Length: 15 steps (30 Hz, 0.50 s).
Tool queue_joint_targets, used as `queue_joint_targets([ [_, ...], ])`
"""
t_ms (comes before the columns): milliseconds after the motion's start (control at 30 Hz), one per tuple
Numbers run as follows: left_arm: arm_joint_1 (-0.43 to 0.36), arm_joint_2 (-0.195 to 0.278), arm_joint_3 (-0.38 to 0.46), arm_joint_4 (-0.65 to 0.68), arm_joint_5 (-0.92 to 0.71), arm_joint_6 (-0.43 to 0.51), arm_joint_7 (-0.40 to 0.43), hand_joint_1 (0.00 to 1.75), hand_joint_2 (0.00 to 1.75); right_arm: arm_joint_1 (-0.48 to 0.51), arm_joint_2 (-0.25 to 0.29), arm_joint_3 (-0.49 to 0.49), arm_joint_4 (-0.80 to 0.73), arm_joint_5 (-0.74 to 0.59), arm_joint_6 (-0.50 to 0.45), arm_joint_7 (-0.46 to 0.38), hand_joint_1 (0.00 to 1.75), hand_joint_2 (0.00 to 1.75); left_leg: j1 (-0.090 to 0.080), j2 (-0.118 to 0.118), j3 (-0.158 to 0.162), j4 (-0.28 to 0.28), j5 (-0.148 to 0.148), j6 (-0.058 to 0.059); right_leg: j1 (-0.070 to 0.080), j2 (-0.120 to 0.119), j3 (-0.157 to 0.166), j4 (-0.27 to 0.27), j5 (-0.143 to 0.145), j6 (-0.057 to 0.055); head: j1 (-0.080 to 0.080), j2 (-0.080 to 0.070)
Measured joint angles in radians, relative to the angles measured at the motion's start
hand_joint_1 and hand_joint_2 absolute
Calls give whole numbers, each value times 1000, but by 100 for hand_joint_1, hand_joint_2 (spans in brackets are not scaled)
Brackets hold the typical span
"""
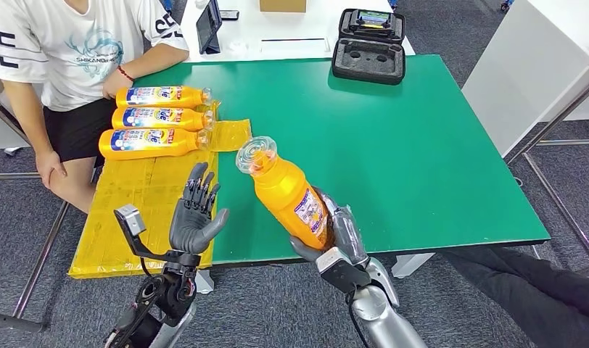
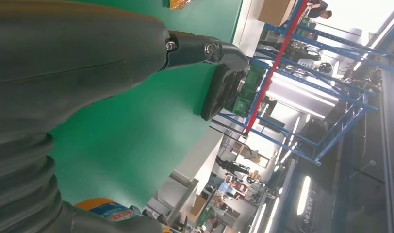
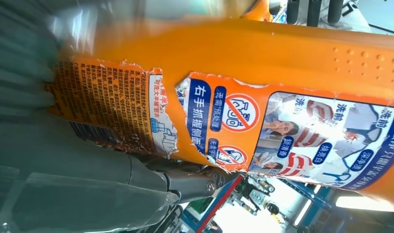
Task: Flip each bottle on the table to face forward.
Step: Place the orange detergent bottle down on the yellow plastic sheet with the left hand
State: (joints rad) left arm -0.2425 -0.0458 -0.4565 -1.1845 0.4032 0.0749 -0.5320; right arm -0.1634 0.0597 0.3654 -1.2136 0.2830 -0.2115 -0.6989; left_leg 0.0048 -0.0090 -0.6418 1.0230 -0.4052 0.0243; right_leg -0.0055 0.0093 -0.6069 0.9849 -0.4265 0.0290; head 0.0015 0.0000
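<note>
Three orange bottles [image 1: 157, 119] in a row at the far left of the green table [image 1: 422, 167], lying on their sides, blue-and-white front labels up, caps toward the table's middle. Touching or nearly touching one another, partly on a yellow sheet [image 1: 143, 203] draped over the table's near left edge. Judged as already flipped.

Fourth bottle [image 1: 288, 194] lifted above the table's near edge, gripped around its lower half by the right hand [image 1: 334, 239], fingers wrapped around it. Clear cap tilted up and away from the robot. Torn back label with small print facing the right wrist camera, so probably not yet turned front-up.

Left hand [image 1: 196, 217] raised beside it, palm sideways, fingers spread, holding nothing, apart from the bottle.

Seated person [image 1: 81, 51] at the table's far left corner, one hand by the row. Open black case [image 1: 369, 45] at the far edge.

Remaining, by judgement: turning and laying down this last bottle.
</note>
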Motion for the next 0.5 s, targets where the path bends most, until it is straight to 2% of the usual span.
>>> queue_joint_targets([
  [233,4,-2,-12,3,-8,-45,19,0,175,10,15,-10,0,32,31,0,175,175,0,0,0,0,0,0,0,0,0,0,0,0,0,0],
  [500,12,-7,-37,-23,-9,-53,22,0,175,12,26,-22,11,25,38,0,175,175,0,0,-1,0,0,0,0,0,-1,0,0,0,0,0],
])
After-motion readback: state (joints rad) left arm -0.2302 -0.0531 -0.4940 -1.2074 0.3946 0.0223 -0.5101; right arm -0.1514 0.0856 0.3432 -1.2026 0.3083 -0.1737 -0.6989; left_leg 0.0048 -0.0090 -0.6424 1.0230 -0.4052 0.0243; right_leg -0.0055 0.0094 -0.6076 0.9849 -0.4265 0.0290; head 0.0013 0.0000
